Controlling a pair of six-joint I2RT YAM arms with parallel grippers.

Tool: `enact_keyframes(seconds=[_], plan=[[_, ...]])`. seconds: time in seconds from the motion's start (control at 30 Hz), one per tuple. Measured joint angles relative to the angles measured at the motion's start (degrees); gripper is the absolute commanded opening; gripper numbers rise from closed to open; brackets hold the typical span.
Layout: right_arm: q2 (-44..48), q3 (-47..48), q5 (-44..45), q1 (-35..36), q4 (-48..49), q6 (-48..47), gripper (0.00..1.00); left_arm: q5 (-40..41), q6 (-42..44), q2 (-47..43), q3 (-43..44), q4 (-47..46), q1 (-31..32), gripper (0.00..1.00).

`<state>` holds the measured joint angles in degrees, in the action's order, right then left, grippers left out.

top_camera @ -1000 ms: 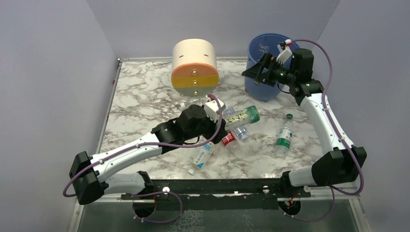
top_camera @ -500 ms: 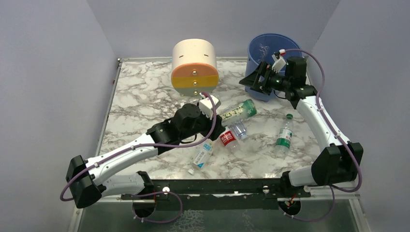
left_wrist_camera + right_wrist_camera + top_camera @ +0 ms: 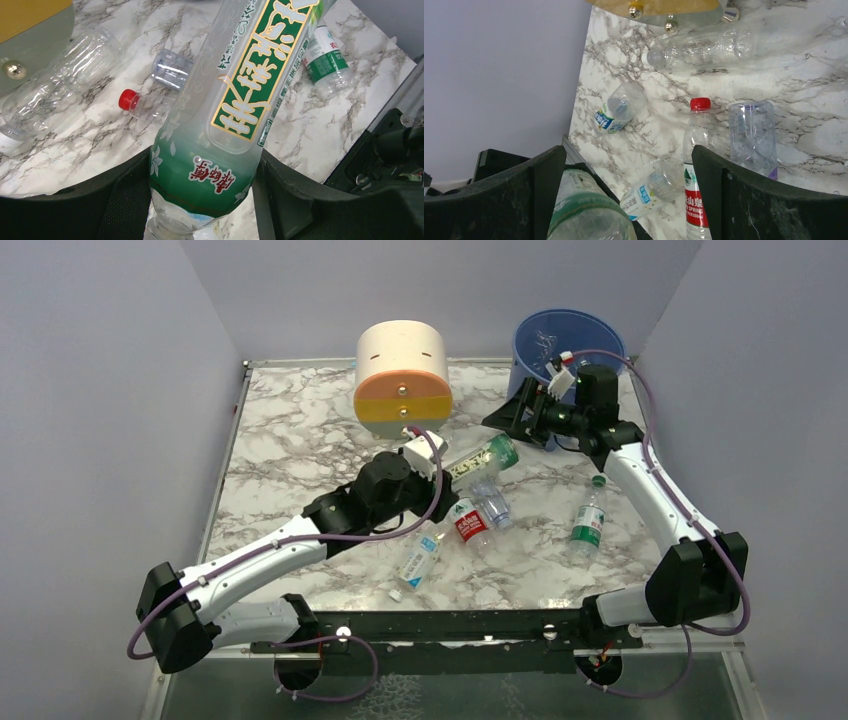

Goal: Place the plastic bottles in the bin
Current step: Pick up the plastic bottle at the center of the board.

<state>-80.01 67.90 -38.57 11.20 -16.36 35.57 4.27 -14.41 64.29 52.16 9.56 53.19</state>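
Note:
My left gripper (image 3: 443, 472) is shut on a see-through bottle with a green label (image 3: 482, 460), held off the table and pointing toward the right arm. In the left wrist view the gripper (image 3: 202, 162) clamps the bottle (image 3: 240, 95) near its neck end. My right gripper (image 3: 508, 414) is open, level with the bottle's far end. In the right wrist view (image 3: 626, 155) the bottle's base (image 3: 584, 212) sits between the fingers, beside the left one, without being clamped. The blue bin (image 3: 560, 340) stands behind the right arm.
Loose bottles lie on the marble: a red-label one (image 3: 470, 525), a clear one (image 3: 496, 510), a blue-label one (image 3: 420, 560), a green-label one (image 3: 588, 520), and a clear one (image 3: 395, 452) by the cream-and-orange drawer unit (image 3: 403, 380). Walls close in the sides.
My left gripper has kept hold of the green-label bottle and barely moved. My right gripper has come down and left from the bin toward the bottle's end.

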Motion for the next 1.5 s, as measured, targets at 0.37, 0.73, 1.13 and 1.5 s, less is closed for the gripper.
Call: enact_keyframes(seconds=[0.37,0.73,1.13,1.5], plan=[[0.1,0.0,-0.4,2.4,0.1,0.7,1.00,0.9,-0.6,0.0,-1.7,-0.7,-2.2,0.59],[0.0,0.0,-0.6,5.1,0.5,1.4,1.00,1.7,-0.8,0.0,-2.3,-0.9,-3.9,0.59],[-0.3,-1.6,-0.6,7.8,2.0,2.4,1.00,1.9,-1.4,0.0,-4.1,-1.8,-4.8,0.59],[-0.5,-1.9,-0.6,9.1,2.0,2.4,0.96,2.9,-1.5,-0.5,-4.1,-2.8,-5.2,0.59]])
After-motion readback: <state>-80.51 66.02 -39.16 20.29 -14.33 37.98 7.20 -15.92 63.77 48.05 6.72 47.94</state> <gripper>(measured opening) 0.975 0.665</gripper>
